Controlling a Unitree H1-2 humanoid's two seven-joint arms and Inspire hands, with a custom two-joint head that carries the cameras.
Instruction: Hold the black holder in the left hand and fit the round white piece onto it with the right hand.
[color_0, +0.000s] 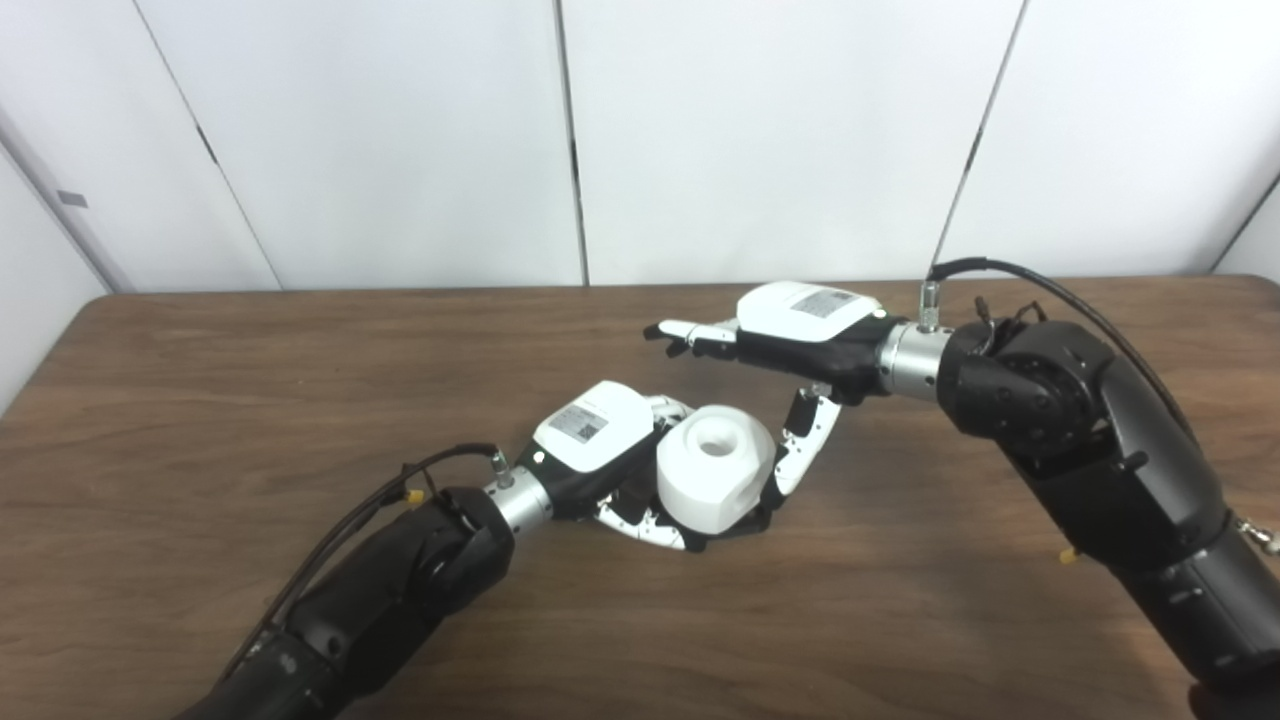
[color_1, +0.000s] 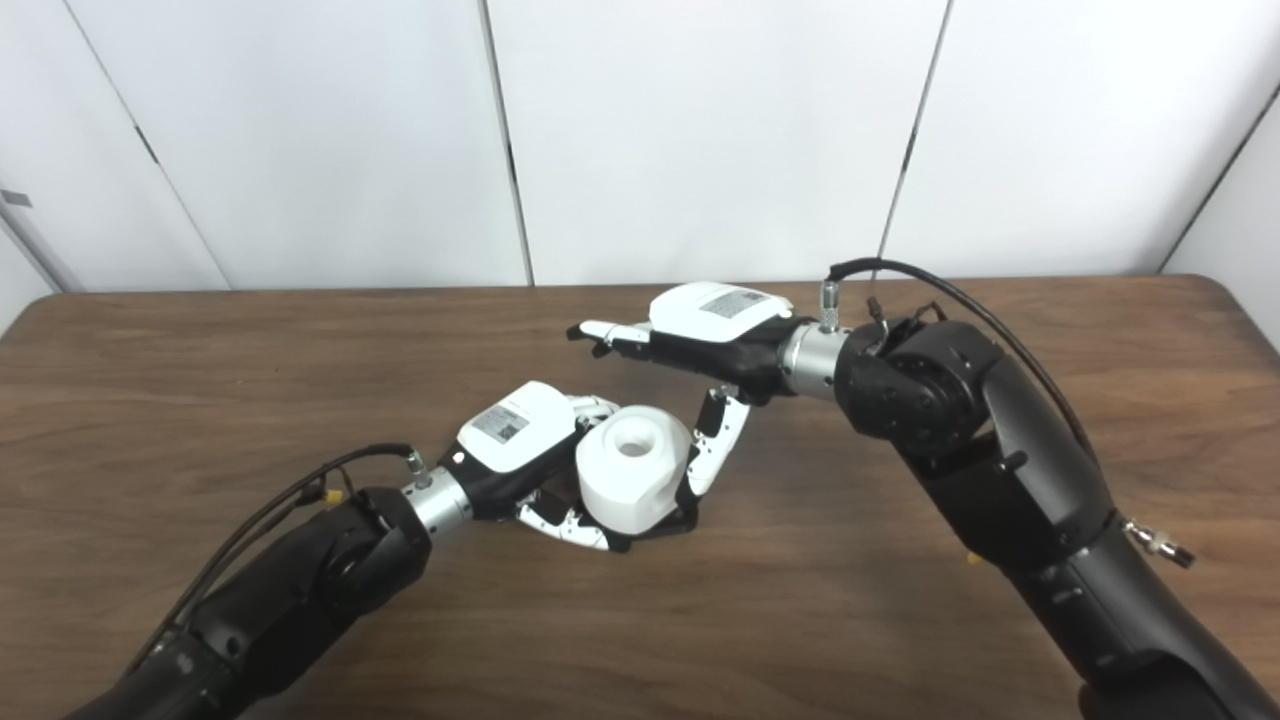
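The round white piece, with a hole in its top, sits upright at the table's middle; it also shows in the right eye view. A thin black edge of the holder shows under it; the rest is hidden. My left hand is shut round the base of this stack, fingers curling under the front. My right hand is open just behind and above, fingers stretched flat to the left. Its thumb hangs down beside the white piece's right side, close to it or touching.
The brown wooden table runs to a white panelled wall behind. My right forearm crosses the right side of the table, and my left forearm the lower left.
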